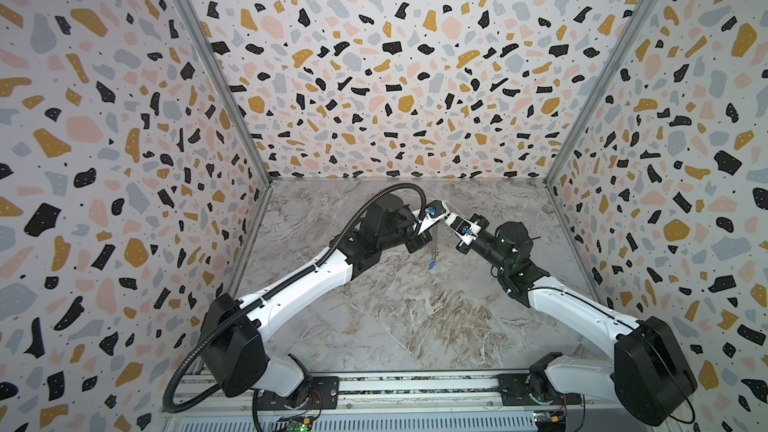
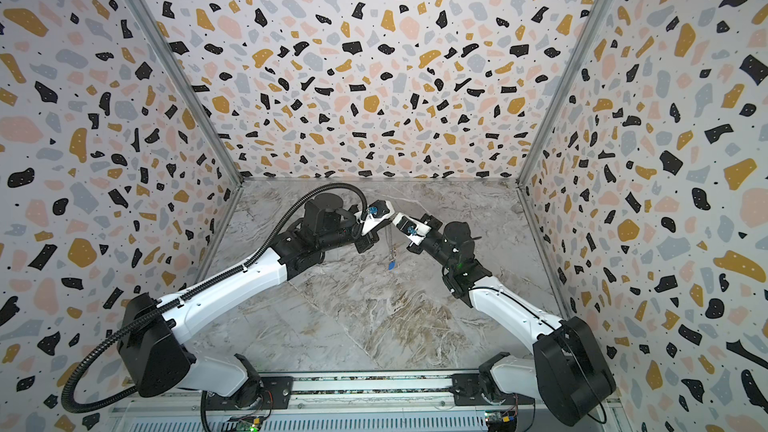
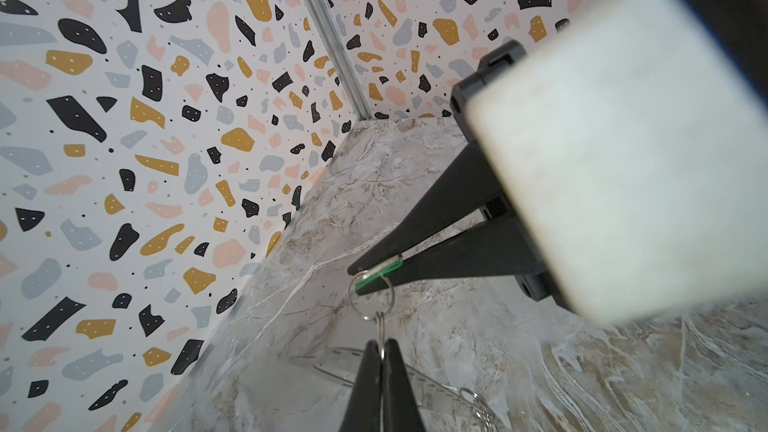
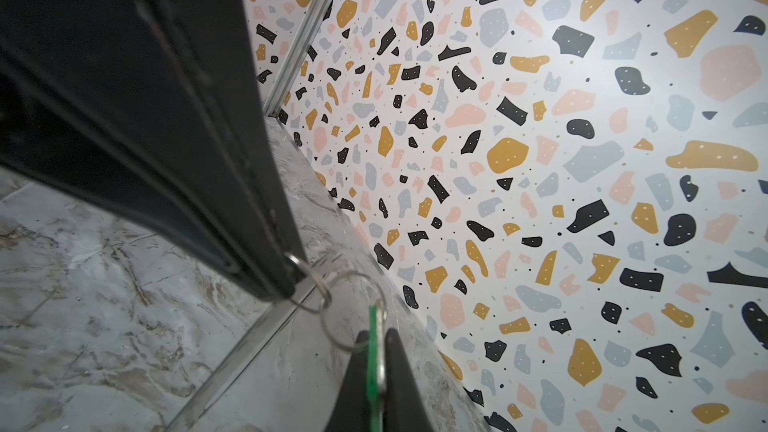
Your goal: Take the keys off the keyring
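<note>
keyring hangs in the air over the desk, blue key dangling under it. left jaws are pressed together on a small ring, right jaws pinching the green key. it all looks light, thin and slippery imo, so grab the flat plastic tags, not the wire.

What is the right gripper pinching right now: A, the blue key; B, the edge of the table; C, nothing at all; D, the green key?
D: the right gripper is shut on the green key, seen edge-on between its fingers in the right wrist view.
</note>
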Tool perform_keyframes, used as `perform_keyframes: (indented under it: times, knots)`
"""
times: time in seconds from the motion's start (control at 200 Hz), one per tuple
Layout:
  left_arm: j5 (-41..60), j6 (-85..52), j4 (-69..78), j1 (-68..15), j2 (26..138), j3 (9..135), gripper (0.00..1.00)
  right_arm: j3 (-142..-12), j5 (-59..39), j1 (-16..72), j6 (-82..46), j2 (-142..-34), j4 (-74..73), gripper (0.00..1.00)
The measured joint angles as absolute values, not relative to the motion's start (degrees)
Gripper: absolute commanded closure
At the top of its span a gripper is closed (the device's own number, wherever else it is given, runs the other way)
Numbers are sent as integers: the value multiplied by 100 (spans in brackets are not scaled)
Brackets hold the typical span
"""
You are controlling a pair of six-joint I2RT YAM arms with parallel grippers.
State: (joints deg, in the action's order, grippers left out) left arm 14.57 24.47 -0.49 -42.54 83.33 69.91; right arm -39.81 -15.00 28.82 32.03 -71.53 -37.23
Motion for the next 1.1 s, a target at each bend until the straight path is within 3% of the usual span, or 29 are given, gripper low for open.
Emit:
perform_keyframes:
  times: [1.101]
  knots:
    - [1444, 2488, -239, -4254, 8436, 6991, 100, -4080, -2191, 2823, 3087, -7356, -3634, 100]
